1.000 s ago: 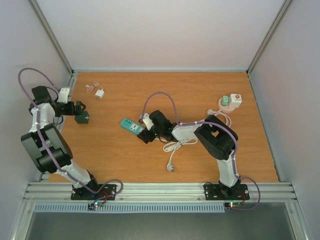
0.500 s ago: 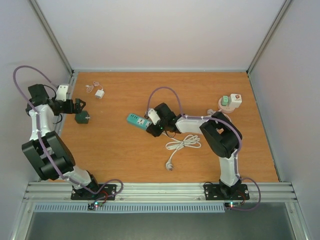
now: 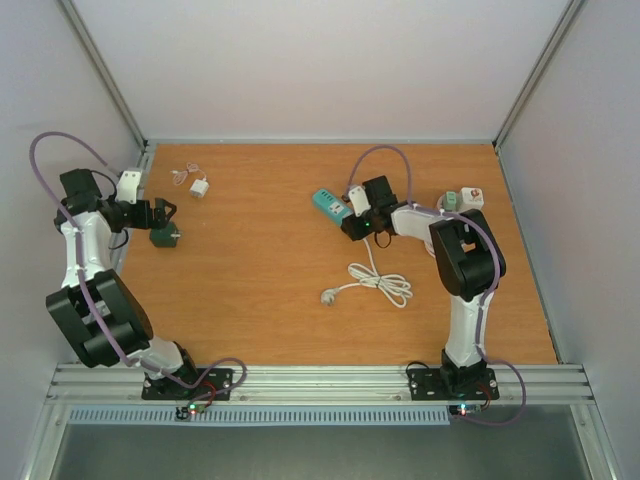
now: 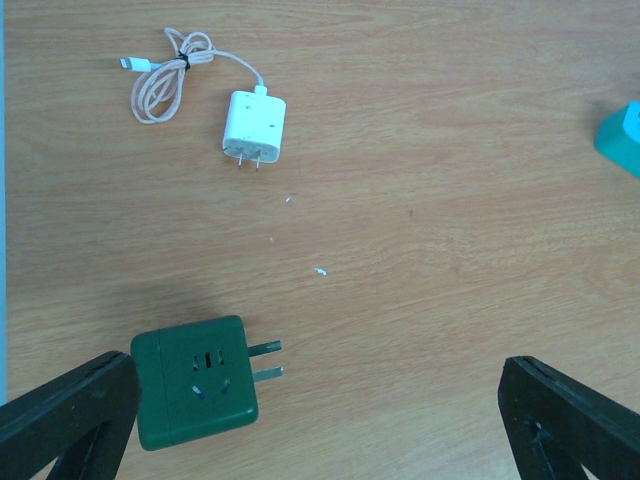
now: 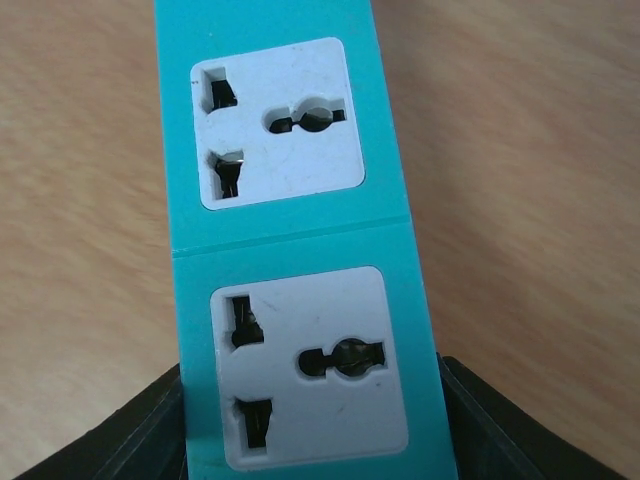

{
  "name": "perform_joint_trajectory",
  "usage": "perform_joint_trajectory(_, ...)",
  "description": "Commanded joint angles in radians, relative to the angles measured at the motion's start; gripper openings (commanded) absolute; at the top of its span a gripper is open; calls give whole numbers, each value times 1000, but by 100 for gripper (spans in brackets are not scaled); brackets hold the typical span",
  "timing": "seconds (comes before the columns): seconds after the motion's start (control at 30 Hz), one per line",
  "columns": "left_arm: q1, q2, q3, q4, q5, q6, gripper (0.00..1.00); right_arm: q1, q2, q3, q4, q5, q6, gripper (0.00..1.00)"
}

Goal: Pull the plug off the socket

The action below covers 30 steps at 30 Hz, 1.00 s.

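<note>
Overhead, socket (image 3: 328,203), orange tabletop (image 3: 255,295), white walls (image 3: 320,70)

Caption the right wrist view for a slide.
Right end effector grips teal power strip, two empty outlets facing camera.

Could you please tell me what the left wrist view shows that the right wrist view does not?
Only left wrist: a green plug adapter beside the open left gripper, and a white charger with its coiled cable. Only right wrist: two empty sockets on the teal power strip, clamped in the right gripper. Both: the strip, a mere corner in the left view, and the wooden table.
</note>
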Motion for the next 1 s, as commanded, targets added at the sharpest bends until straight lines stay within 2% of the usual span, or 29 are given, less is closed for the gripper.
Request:
perform_joint_trajectory(0.0, -12, -34, -9, 3, 22, -12, 100, -64, 35, 20, -54, 24, -30, 55)
perform_joint_trajectory(0.2, -34, -40, -12, 7, 14, -26, 100, -140, 79, 70, -63, 41, -36, 55)
perform_joint_trajectory(0.73, -52, -66, -13, 3, 0, -39, 100, -259, 334, 438, -174, 66, 22, 56)
perform_joint_trajectory(0.97, -63, -74, -15, -1, -2, -40, 100, -279, 400, 614, -260, 46, 42, 63)
